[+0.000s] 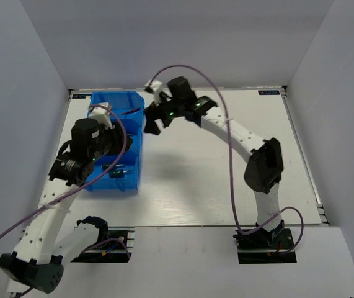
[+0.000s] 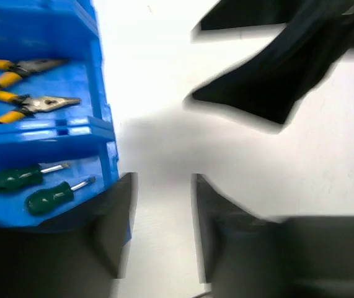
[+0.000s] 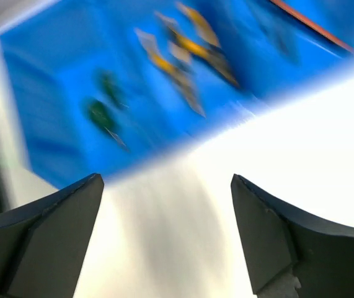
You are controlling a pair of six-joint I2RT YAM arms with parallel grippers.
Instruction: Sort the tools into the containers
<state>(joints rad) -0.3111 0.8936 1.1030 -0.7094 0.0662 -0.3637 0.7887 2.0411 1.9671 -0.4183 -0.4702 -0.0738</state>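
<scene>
Pliers (image 2: 26,104), two pairs with yellow handles and grey metal noses, lie side by side in one compartment of the blue bins (image 2: 100,74). In the wrist view they sit up and to the left of your left gripper (image 2: 163,226). Screwdrivers (image 2: 48,197), two stubby ones with green handles and thin bright shafts, lie in the next compartment, nearer the fingers and just left of the left fingertip (image 2: 118,211). That finger overlaps the bins' outer corner only in the view; it is high above the bins, not touching them. The left gripper's fingers are apart and grip nothing, with only bare white table (image 2: 164,130) between them. The bins are glossy moulded plastic with straight walls and a stepped divider between the two compartments. Your right gripper (image 3: 167,239) also has its fingers spread wide, with nothing between them. Its view is blurred, yet the bins show ahead of the fingertips, more toward the left one, with yellow and green streaks inside. Both pairs of fingers are dark, matte and wedge-shaped. From above, the right gripper hangs just beside the bins' right wall.
</scene>
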